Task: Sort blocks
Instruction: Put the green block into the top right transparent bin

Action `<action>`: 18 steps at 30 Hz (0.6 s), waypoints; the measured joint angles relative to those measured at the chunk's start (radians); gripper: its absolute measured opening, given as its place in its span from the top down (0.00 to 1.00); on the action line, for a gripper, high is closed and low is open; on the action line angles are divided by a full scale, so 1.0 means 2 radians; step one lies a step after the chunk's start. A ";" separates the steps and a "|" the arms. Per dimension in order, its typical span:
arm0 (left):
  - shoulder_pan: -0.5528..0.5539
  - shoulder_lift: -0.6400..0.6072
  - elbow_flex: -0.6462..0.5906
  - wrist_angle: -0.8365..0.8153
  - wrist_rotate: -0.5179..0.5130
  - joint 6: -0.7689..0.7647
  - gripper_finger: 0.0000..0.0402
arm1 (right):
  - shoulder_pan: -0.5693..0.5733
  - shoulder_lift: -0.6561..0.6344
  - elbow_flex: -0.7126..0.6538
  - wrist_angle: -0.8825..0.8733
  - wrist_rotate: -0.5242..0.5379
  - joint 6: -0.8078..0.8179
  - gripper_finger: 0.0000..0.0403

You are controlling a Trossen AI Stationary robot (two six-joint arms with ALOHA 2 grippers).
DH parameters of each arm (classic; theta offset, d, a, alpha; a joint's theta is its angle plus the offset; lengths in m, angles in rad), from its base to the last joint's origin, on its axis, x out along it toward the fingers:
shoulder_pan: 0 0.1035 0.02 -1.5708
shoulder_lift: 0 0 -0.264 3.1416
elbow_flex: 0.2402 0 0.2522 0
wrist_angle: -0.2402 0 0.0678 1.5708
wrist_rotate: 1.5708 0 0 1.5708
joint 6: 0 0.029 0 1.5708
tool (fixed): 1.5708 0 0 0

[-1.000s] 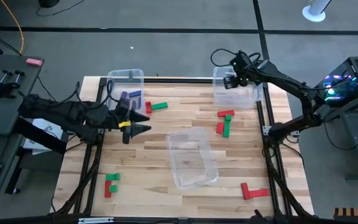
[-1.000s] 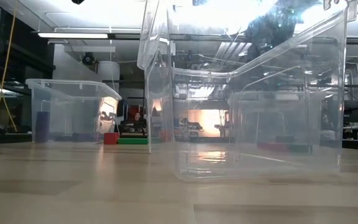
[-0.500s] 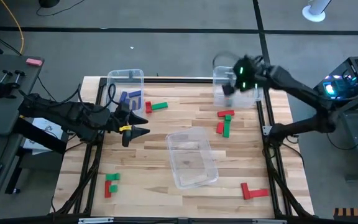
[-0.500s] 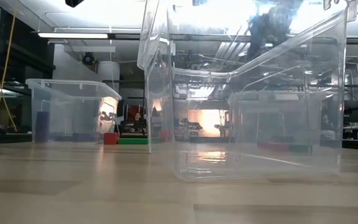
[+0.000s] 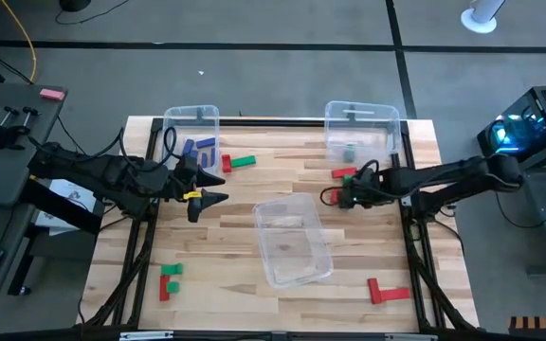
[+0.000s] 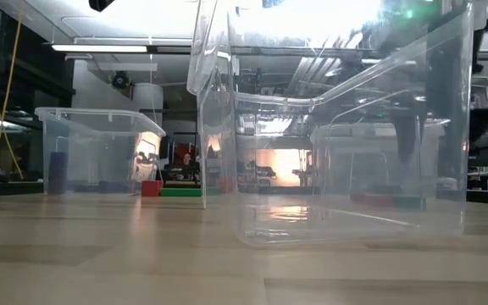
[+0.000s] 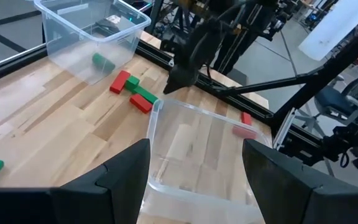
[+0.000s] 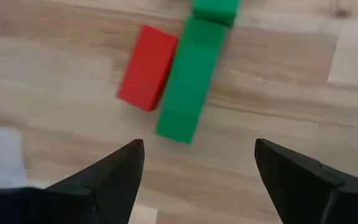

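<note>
Right gripper (image 8: 194, 165) low, open above green bar (image 8: 192, 78), red block (image 8: 146, 67)

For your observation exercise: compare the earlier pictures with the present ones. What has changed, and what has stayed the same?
The right gripper moved from over the far-right bin down to the red and green blocks, open and empty. A green block now lies in that bin. The left gripper and the middle bin stayed put.

Red and green blocks (image 8: 178, 74) flat on table, side by side, touching. Blue blocks (image 5: 203, 150) in left bin. Green one (image 5: 350, 152), maybe cube, in right bin. Others scattered.
</note>
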 joint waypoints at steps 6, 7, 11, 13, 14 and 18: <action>0.006 0.000 0.000 -0.001 0.000 0.003 0.40 | -0.027 0.010 -0.027 0.019 0.025 0.019 0.25; 0.008 0.000 0.000 -0.001 0.000 0.003 0.40 | -0.033 0.014 -0.027 0.020 0.025 0.018 0.25; 0.013 0.000 0.000 0.000 0.000 0.002 0.40 | -0.051 0.039 -0.027 0.040 0.024 0.001 0.25; 0.016 0.000 0.000 0.000 0.000 -0.005 0.40 | -0.057 0.055 -0.027 0.060 0.014 -0.009 0.25; 0.017 0.000 0.000 0.000 0.000 -0.007 0.40 | -0.059 0.063 -0.027 0.069 0.008 -0.013 0.25; 0.017 0.000 0.000 -0.001 0.000 -0.010 0.40 | -0.062 0.088 -0.027 0.097 -0.001 -0.025 0.25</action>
